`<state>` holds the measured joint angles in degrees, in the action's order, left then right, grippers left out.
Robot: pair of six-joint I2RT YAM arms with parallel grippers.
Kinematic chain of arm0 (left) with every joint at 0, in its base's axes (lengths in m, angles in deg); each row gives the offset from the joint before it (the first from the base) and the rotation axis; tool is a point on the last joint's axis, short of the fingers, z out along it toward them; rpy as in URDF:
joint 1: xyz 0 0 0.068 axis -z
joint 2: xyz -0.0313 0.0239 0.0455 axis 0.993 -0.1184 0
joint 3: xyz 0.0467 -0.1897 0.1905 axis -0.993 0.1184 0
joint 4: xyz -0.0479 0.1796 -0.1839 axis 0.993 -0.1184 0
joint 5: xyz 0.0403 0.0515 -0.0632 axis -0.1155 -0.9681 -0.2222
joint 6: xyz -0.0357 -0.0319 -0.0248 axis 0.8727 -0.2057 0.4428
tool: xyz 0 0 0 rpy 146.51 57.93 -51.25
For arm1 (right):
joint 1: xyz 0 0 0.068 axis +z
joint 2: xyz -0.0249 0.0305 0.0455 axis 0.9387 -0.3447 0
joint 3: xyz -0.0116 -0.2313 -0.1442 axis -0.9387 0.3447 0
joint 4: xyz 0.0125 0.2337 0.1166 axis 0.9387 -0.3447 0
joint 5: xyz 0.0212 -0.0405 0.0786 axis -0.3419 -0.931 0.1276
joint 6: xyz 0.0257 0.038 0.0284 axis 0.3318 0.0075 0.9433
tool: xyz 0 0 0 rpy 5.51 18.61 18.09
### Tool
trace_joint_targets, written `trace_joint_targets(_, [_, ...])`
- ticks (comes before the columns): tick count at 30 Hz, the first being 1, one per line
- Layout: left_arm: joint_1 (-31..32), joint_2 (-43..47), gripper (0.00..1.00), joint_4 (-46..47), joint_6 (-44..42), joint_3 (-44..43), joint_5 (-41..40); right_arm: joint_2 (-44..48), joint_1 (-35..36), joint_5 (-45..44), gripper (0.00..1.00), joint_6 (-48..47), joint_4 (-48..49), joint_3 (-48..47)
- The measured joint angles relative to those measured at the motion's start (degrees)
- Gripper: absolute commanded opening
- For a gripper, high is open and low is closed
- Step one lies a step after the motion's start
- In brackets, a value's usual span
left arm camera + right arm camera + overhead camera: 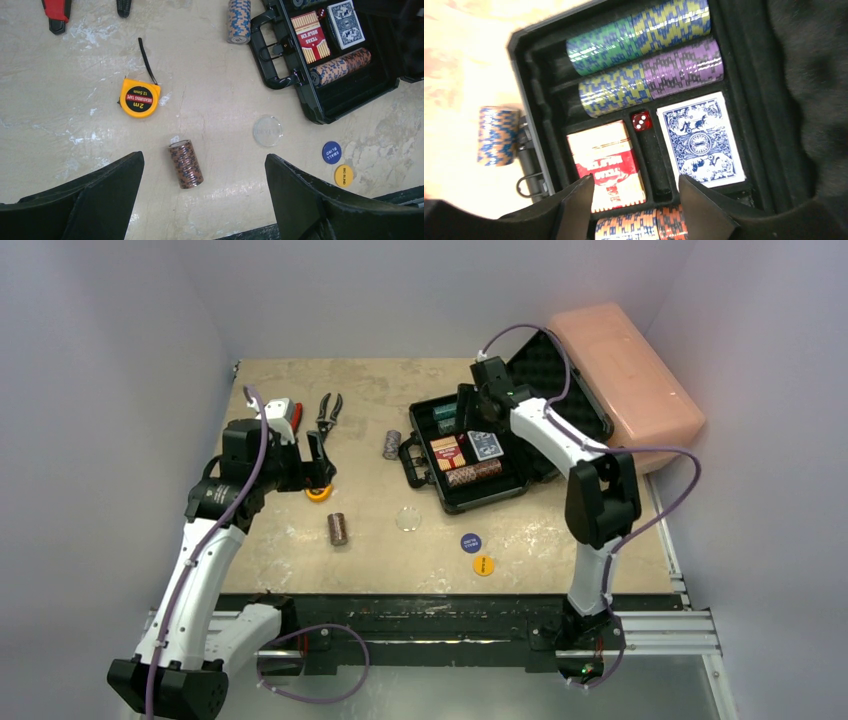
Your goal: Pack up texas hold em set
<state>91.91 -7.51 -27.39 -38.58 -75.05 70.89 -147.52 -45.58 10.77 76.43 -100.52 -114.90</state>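
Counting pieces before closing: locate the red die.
Right wrist view: the red die sits inside the case, on the scene's right side, in the narrow middle slot between the red deck and blue deck, just below the chip rows.

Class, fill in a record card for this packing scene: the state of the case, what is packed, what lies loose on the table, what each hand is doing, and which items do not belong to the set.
case: black briefcase, lid open
packed: chip rows, red deck, blue deck, red die
loose on table: brown chip stack, blue-orange chip stack by the handle, clear button, blue button, yellow button
left hand: open, empty, over the brown chip stack
right hand: open, empty, over the decks
not of the set: pliers, tape measure, pink box
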Motion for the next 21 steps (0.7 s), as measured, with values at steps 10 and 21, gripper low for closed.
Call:
trace_joint_targets(10, [0.07,-2.56,0.92,-1.55,-0.02,-0.76,-1.92,17.42,0.00,0.90,0.94,-0.48,3.17,13.40])
trace_joint_targets(21, [0.13,-3.50,0.92,-5.18,3.61,2.97,-2.12,29.00,0.00,4.94,0.97,-0.09,7.41,27.78])
